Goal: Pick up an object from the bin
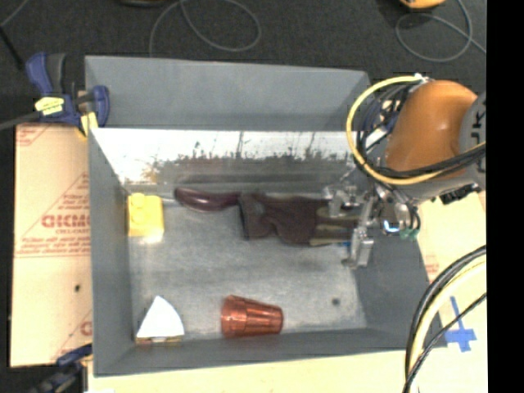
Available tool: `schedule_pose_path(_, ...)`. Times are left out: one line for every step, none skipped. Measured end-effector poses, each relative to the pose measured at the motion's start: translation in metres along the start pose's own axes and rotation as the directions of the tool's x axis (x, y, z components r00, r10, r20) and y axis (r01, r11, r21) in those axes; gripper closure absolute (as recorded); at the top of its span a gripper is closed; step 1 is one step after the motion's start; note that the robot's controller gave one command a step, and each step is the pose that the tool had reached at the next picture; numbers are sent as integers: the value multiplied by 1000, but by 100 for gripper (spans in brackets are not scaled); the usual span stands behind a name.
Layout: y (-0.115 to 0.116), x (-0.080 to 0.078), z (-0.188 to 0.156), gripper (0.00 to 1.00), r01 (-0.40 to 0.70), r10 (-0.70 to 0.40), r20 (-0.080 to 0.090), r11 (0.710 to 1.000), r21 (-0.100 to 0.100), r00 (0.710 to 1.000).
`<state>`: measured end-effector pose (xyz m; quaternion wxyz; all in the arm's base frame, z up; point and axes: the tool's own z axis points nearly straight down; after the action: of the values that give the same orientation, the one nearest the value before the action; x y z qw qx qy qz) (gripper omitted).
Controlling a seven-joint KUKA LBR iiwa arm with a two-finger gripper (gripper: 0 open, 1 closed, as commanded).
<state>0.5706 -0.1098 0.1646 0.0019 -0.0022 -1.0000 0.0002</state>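
Right now gripper [358, 223] hangs low at rt side of grey metal bin [270, 278], at rt end of dark brown crumpled cloth-like thing [278, 218] near back wall. Open or closed: can't tell. Copper-coloured cup [250, 316] lies on its side at front.

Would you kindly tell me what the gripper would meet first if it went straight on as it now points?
Probably the right end of the dark brown floppy thing near the back wall, beside which the gripper hangs; depth is unclear, so it may reach the bin floor instead.
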Motion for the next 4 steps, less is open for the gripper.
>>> schedule_pose_path(0,-1,-5,0,2,-2,7,1000,1,1000)
schedule_pose_path(7,-15,27,0,-70,70,13,998,1,997)
schedule_pose_path(33,-4,93,100,-158,158,16,987,0,987)
schedule_pose_path(33,-4,93,100,-157,157,16,988,1,988)
